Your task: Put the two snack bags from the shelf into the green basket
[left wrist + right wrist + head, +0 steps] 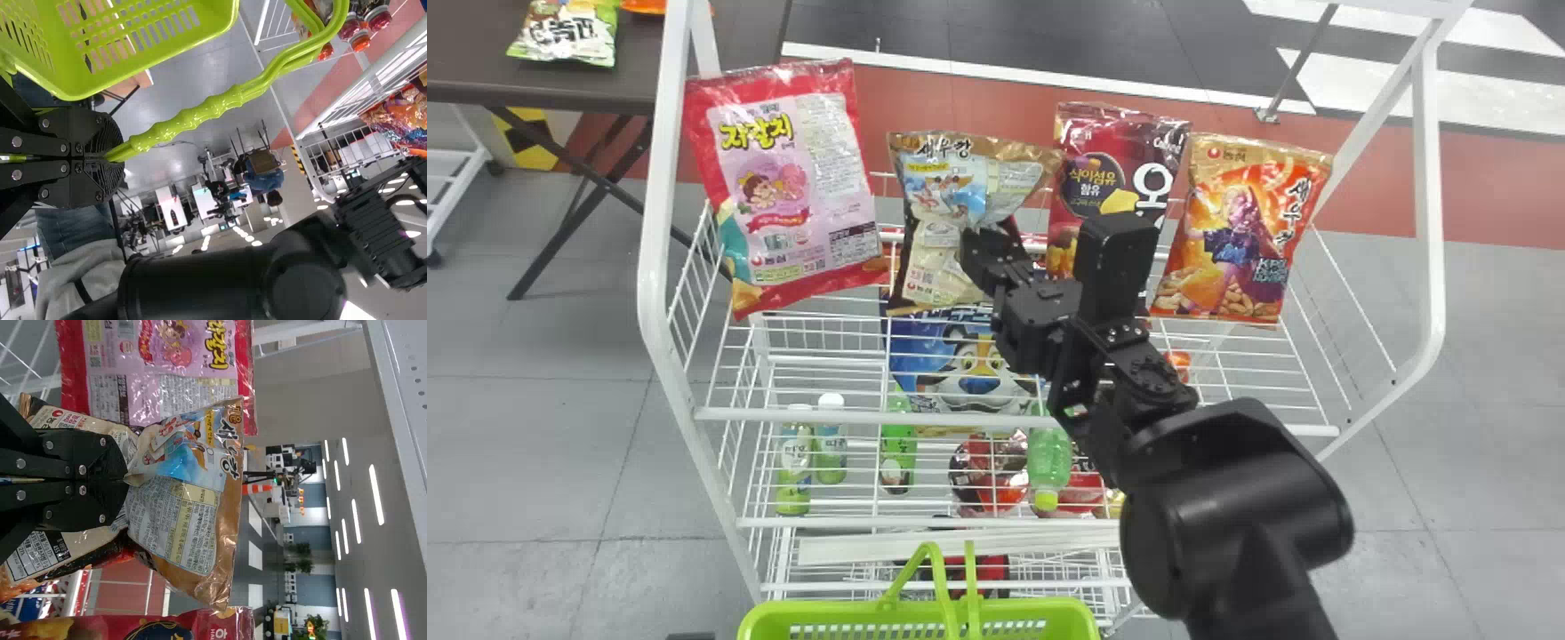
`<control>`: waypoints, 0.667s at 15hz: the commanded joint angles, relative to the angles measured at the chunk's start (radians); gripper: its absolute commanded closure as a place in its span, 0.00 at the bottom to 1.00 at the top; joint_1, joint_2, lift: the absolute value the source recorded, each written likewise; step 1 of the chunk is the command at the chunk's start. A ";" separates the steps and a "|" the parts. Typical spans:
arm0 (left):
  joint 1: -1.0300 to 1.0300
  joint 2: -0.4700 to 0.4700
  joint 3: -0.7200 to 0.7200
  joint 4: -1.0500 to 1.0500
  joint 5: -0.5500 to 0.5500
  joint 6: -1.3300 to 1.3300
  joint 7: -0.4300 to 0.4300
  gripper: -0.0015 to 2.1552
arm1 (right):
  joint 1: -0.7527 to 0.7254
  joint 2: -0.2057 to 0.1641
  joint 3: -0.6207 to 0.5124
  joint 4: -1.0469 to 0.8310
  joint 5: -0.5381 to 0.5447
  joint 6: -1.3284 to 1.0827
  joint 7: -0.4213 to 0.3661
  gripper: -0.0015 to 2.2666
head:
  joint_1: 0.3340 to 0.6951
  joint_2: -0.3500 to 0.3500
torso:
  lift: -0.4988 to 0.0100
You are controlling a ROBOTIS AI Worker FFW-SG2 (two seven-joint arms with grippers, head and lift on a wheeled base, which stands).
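In the head view my right gripper (996, 244) is at the tan and blue snack bag (938, 191), second from the left in the shelf's top row. The right wrist view has the right gripper (125, 480) shut on a pinched fold in the middle of the tan and blue bag (180, 520). The green basket (1049, 613) sits at the bottom edge of the head view, in front of the shelf. My left gripper (107, 157) is shut on the handle (193, 120) of the green basket (80, 83), holding it.
A pink-red bag (783, 187) stands left of the tan one; a dark red bag (1116, 160) and an orange bag (1240, 231) stand to its right. The white wire shelf (800, 413) has side frames, with bottles and other packs lower down.
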 commanded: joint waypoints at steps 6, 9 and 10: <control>0.003 0.000 -0.014 -0.050 -0.005 0.020 0.011 0.98 | 0.195 -0.102 -0.197 -0.474 -0.218 0.571 0.024 0.99 | 1.00 0.07 | 0.97; 0.003 0.002 -0.014 -0.054 -0.006 0.023 0.014 0.98 | 0.269 -0.129 -0.340 -0.632 -0.330 0.783 0.028 0.99 | 1.00 0.00 | 0.97; 0.003 0.000 -0.014 -0.054 -0.006 0.023 0.015 0.98 | 0.292 -0.128 -0.378 -0.675 -0.344 0.847 0.042 0.99 | 1.00 0.00 | 0.97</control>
